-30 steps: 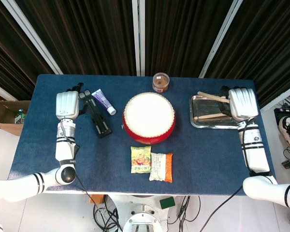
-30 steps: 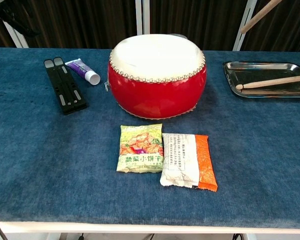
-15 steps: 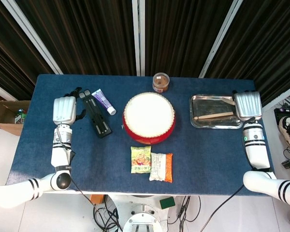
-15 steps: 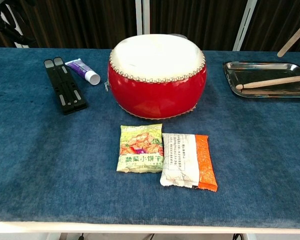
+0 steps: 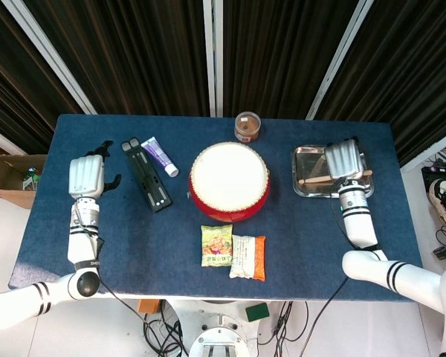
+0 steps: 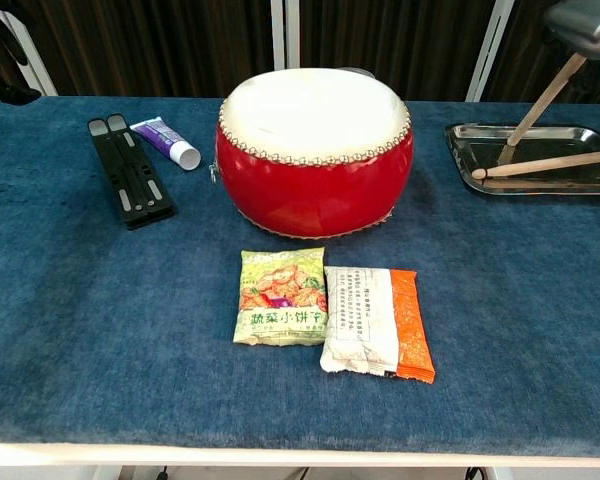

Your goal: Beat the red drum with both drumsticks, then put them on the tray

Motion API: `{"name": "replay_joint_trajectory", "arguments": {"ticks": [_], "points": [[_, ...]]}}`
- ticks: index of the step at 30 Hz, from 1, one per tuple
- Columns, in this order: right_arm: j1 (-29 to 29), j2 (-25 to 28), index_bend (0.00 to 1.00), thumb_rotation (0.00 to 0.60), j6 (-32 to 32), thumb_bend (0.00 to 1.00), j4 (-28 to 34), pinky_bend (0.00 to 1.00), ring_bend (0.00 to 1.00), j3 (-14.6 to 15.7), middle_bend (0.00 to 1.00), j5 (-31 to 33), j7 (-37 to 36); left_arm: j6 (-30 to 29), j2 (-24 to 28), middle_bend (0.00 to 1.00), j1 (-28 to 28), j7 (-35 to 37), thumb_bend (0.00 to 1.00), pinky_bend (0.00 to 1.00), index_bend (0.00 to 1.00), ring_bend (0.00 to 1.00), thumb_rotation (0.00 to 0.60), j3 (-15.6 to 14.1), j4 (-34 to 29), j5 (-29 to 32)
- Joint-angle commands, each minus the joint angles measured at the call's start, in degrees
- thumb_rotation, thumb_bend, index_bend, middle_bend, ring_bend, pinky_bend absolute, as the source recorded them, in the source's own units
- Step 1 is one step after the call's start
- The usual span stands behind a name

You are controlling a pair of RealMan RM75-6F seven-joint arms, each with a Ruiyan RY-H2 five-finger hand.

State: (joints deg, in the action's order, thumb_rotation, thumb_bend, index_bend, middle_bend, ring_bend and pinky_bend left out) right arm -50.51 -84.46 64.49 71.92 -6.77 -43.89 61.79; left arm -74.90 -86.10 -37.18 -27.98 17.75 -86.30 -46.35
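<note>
**Second stick lowered to the tray**

At the frame's right, a drumstick (image 6: 540,102) is gripped by the right hand (image 5: 344,161), tip lowered into the tray (image 6: 463,134) beside the other drumstick (image 6: 550,164) for release. Left hand (image 5: 86,177) hangs empty, fingers apart. Red drum (image 5: 230,181) sits center.

Red drum (image 6: 315,160) stands mid-table; one drumstick (image 6: 550,163) lies in the tray (image 6: 462,150), another (image 6: 540,103) leans steeply.
</note>
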Motion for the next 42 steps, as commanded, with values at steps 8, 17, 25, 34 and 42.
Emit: {"name": "replay_joint_trajectory", "arguments": {"ticks": [8,17,25,34,42], "points": [[-3.47,-8.90,0.93,0.600,-4.90,0.64,-9.45,0.55,0.55,-0.35,0.72,2.24,4.75,0.67,0.41,0.33,1.58,1.84,0.24,0.71,0.18,0.39,0.600,-0.07,0.80,-0.22],[-3.91,-11.38,0.78,0.600,-6.01,0.63,-10.99,0.51,0.51,-2.12,0.63,5.65,6.76,1.35,0.39,0.33,2.52,2.62,0.24,0.71,0.18,0.39,0.600,-0.19,1.47,-0.39],[-4.52,-13.33,0.63,0.600,-4.74,0.57,-12.27,0.43,0.42,-2.90,0.57,13.31,15.32,1.75,0.23,0.33,3.10,2.99,0.24,0.72,0.18,0.39,0.600,-0.14,1.99,-0.44],[-3.78,-13.07,0.47,0.600,-4.36,0.52,-11.76,0.38,0.35,-3.98,0.49,17.40,16.93,1.53,0.40,0.33,3.81,3.02,0.24,0.71,0.17,0.39,0.600,-0.06,1.98,-0.74],[1.94,-4.20,0.44,0.600,-2.58,0.51,0.47,0.38,0.35,-5.96,0.48,10.26,0.89,-0.36,3.65,0.32,6.49,4.92,0.24,0.63,0.17,0.37,0.600,-1.81,0.91,-4.91]]}}
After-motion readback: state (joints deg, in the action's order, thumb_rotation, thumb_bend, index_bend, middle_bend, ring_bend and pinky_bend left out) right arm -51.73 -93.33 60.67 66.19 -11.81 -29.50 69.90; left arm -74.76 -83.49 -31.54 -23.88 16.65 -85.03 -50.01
